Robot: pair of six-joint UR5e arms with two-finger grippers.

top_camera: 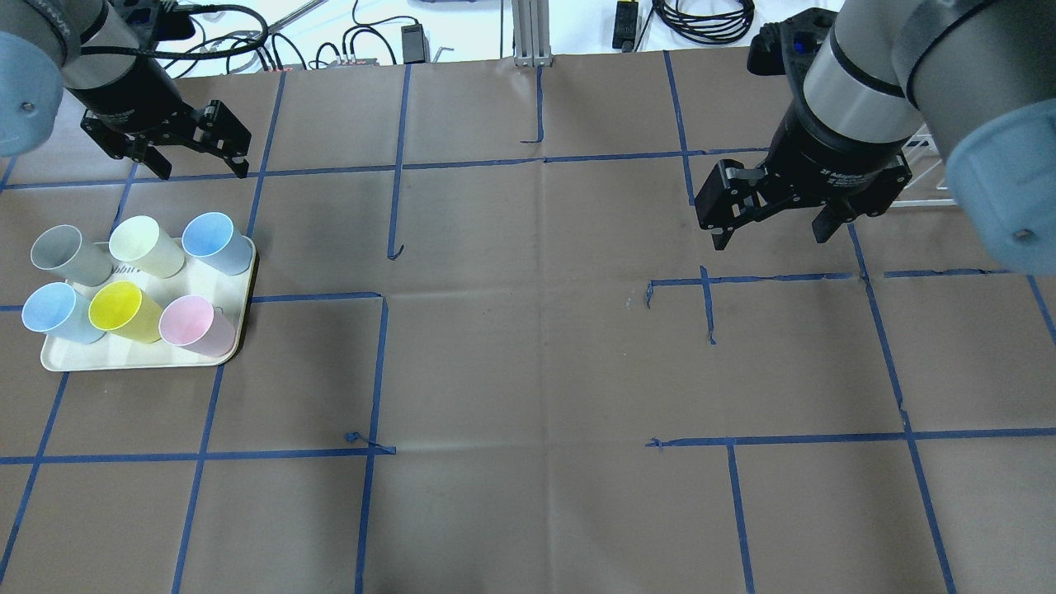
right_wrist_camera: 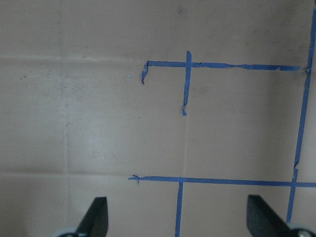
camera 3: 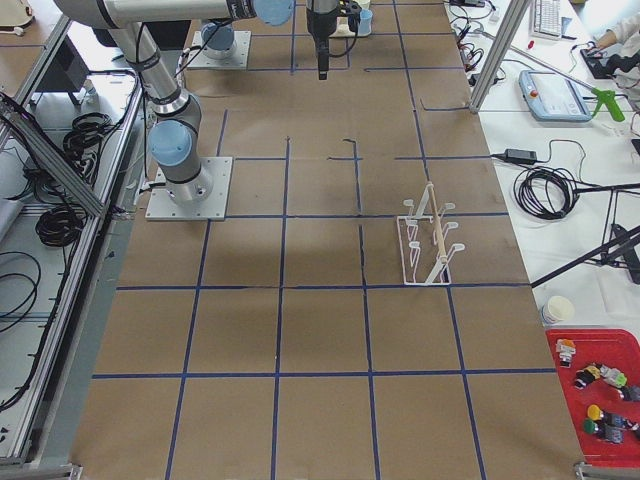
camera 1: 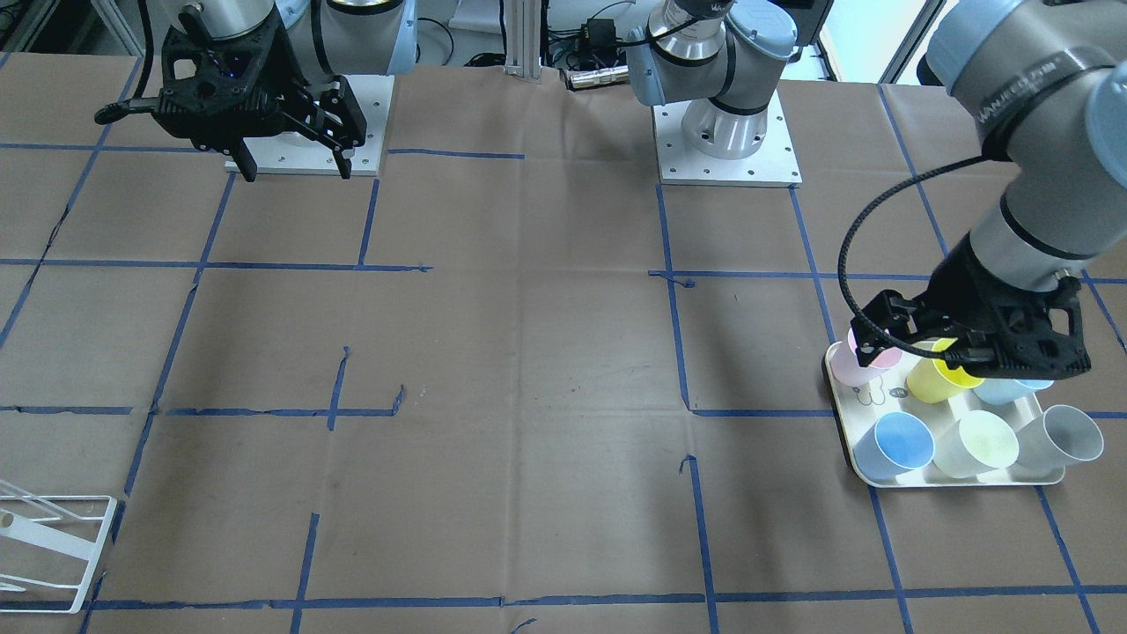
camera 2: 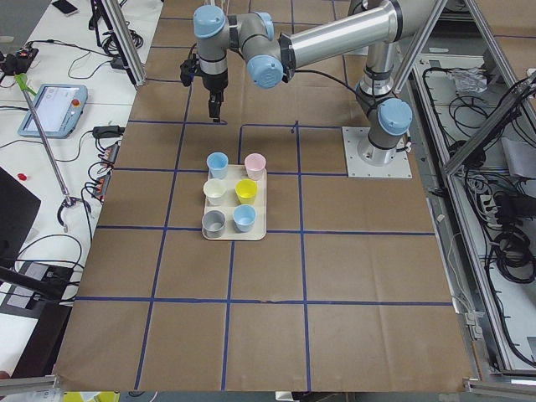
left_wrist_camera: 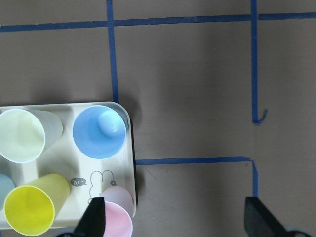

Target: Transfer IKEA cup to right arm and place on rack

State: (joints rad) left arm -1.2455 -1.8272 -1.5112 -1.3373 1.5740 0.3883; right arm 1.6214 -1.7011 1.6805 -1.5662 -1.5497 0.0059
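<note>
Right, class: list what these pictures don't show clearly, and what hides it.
Rack: front view, cut by the edge; overhead, mostly behind the right arm.
Pale blue cup: front view, largely under the left gripper.
Tray drawing: left wrist view, partly covered by the pink cup.

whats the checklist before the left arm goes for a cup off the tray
1. left tool open and empty: ok, jaws apart.
2. left tool centred over a cup: not ok; its wrist view shows the pink plastic cup beside one finger.
3. six pastel plastic cups upright on the cream rectangular tray: ok.
4. right tool open and empty: ok.
5. white wire rack standing, no cup on it: ok.
</note>
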